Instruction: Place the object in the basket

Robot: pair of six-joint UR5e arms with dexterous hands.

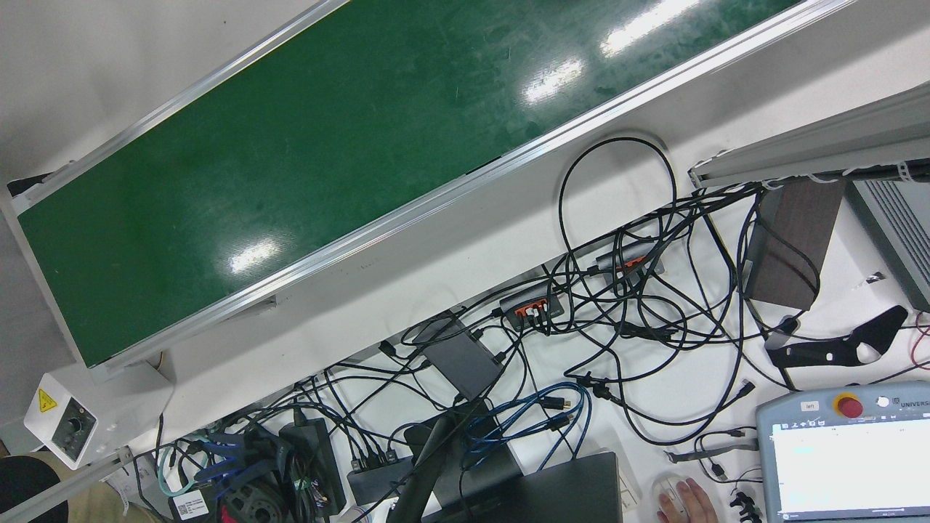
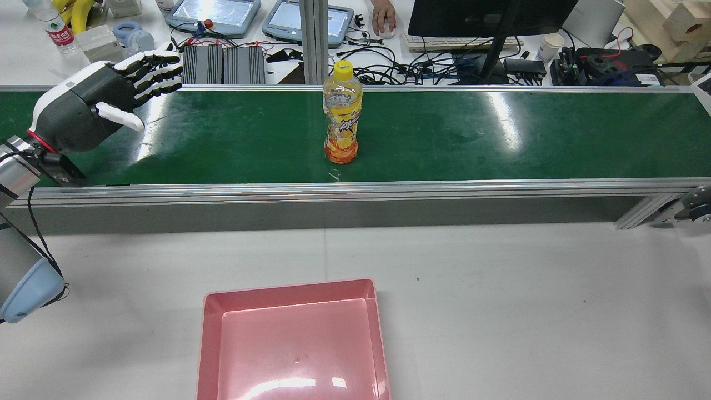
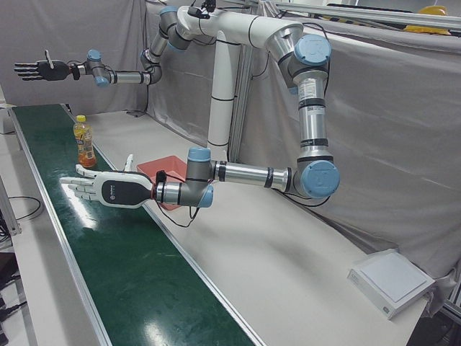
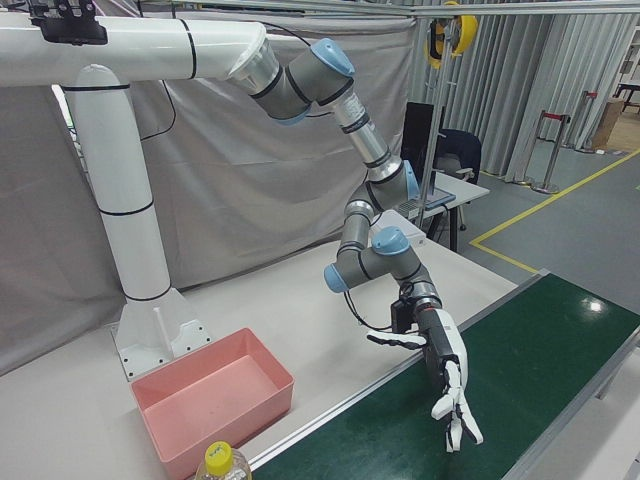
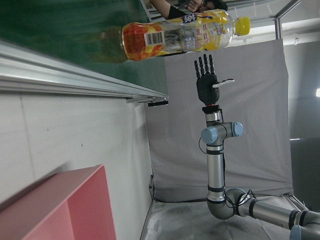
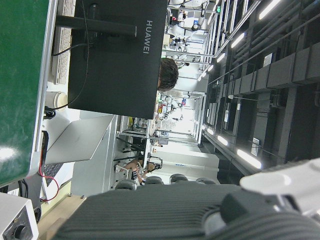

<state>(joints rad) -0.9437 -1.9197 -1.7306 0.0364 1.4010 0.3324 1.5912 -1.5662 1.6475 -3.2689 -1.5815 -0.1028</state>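
Note:
A yellow-capped orange drink bottle [image 2: 341, 116] stands upright on the green conveyor belt [image 2: 500, 133]; it also shows as the bottle [image 3: 84, 142] and lies sideways as the bottle [image 5: 180, 37] in the left hand view. My left hand [image 2: 108, 97] is open, fingers spread, over the belt's left end, well apart from the bottle; the same left hand [image 3: 108, 189] and left hand [image 4: 448, 392] hold nothing. My right hand [image 3: 37, 70] is raised high beyond the bottle, open and empty, also visible as the right hand [image 5: 206, 80]. The empty pink basket [image 2: 289, 289] sits on the table before the belt.
Aluminium rails [image 2: 355, 191] edge the belt. Behind it are cables [image 1: 617, 312], a monitor [image 2: 489, 16], teach pendants [image 2: 214, 14] and a person's hand [image 1: 686, 501] on a mouse. A white box [image 3: 392, 281] lies at the table's end.

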